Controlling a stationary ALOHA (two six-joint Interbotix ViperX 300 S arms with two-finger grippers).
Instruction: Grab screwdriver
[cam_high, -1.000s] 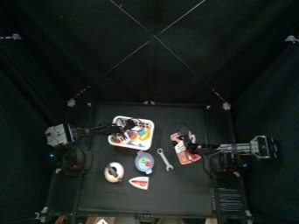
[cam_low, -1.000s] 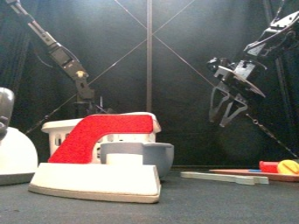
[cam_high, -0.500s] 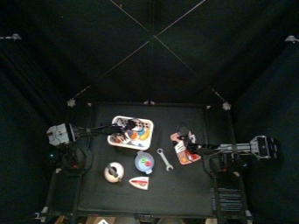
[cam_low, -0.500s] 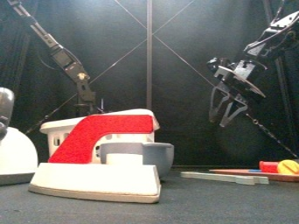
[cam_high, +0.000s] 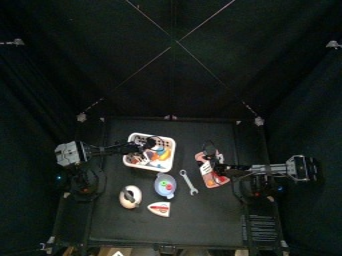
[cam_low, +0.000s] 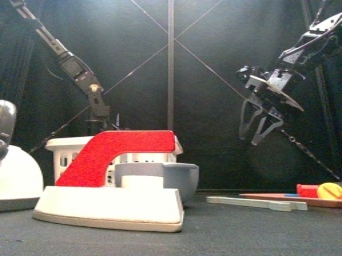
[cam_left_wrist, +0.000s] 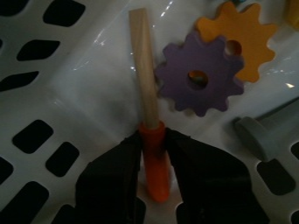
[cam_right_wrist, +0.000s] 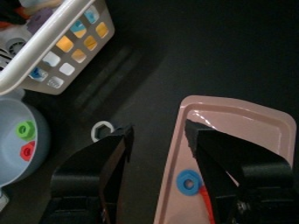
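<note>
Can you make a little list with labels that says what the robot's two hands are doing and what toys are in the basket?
left gripper: down inside the white basket, jaws closed around the orange end of the screwdriver
screwdriver: wooden stick with an orange end, lying on the basket floor
basket toys: purple gear and orange gear, side by side next to the screwdriver
right gripper: open, holding nothing, hanging above the table by the pink tray
in front: red and white toy iron, gray bowl
</note>
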